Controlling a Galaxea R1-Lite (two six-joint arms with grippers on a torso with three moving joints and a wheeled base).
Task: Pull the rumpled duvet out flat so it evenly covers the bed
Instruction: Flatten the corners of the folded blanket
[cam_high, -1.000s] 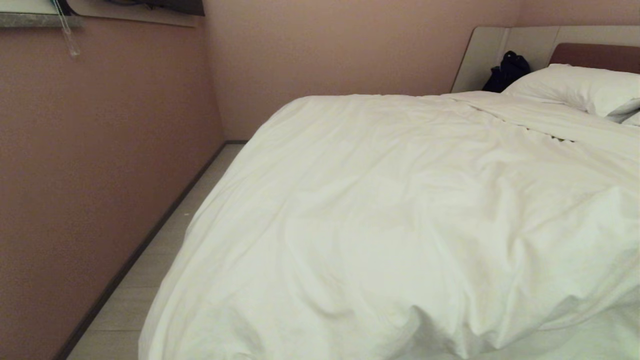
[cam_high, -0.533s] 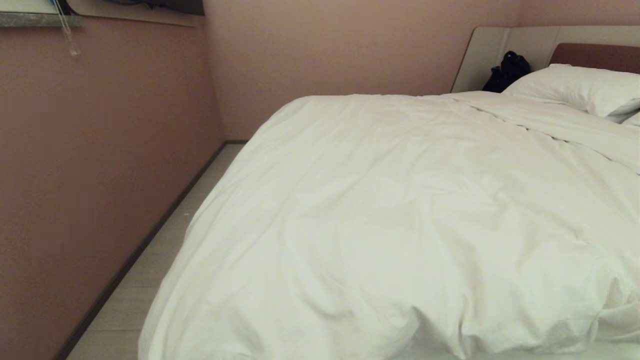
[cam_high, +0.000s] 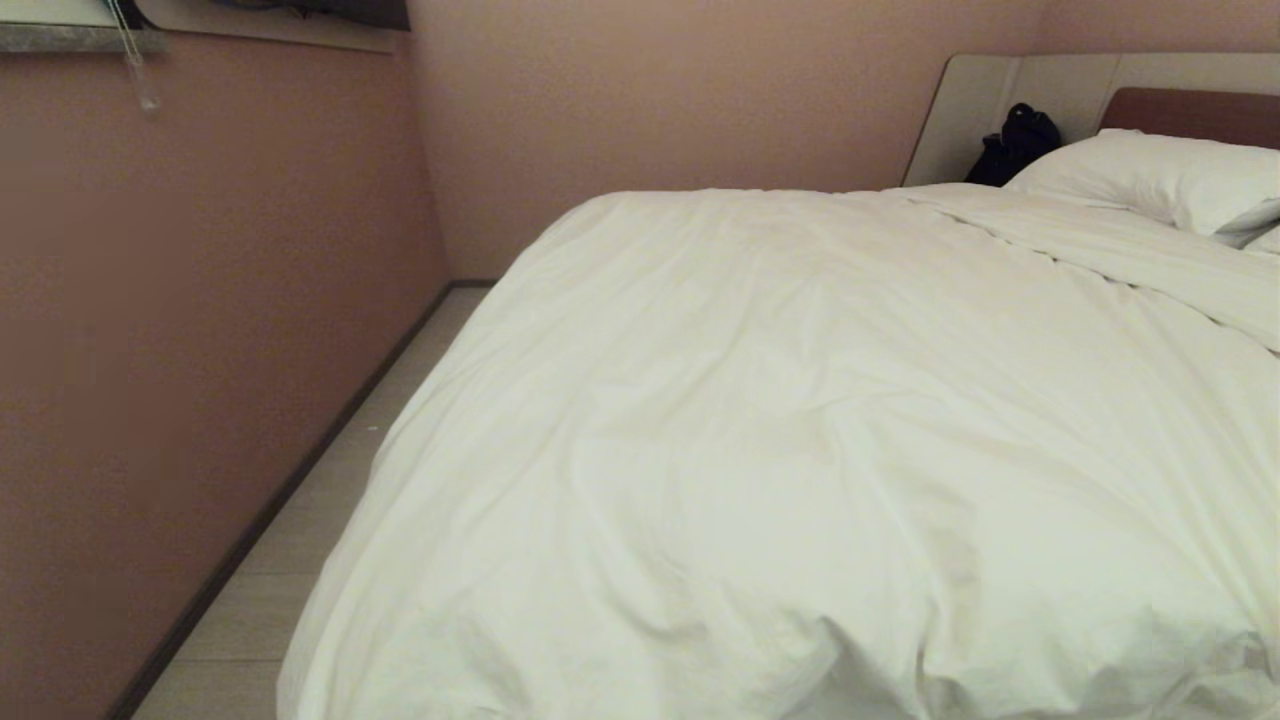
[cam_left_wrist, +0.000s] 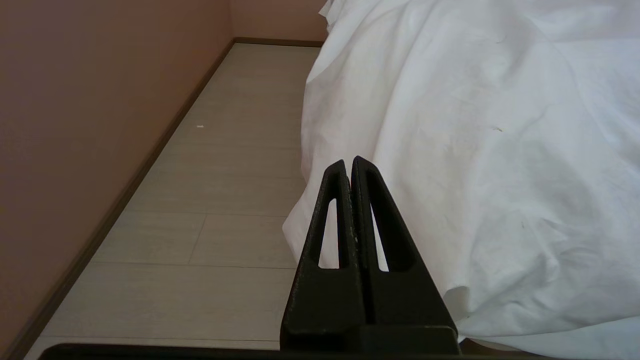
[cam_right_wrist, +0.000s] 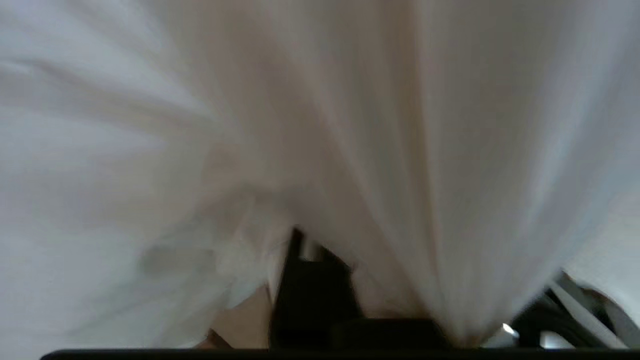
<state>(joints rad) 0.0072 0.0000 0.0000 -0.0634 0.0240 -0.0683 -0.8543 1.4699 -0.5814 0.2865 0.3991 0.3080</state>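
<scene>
The white duvet (cam_high: 800, 420) lies spread over the bed, whose pale headboard (cam_high: 1000, 100) shows at the far right; soft creases run across the duvet, and its near edge bunches at the lower right. Neither arm shows in the head view. In the right wrist view, duvet cloth (cam_right_wrist: 320, 125) hangs in long folds over my right gripper (cam_right_wrist: 325, 270) and hides most of it. My left gripper (cam_left_wrist: 348, 162) is shut and empty, beside the duvet's hanging side (cam_left_wrist: 475, 125) and above the floor.
A pink wall (cam_high: 200, 300) runs along the bed's left side, with a narrow strip of pale floor (cam_high: 330, 500) between them. A white pillow (cam_high: 1150, 175) and a black bag (cam_high: 1015, 140) sit at the headboard end.
The raised, puffy hump of duvet at the right has sunk and stretched flatter. The bunched near edge has slid down toward the lower right. The left gripper's side looks unchanged.
</scene>
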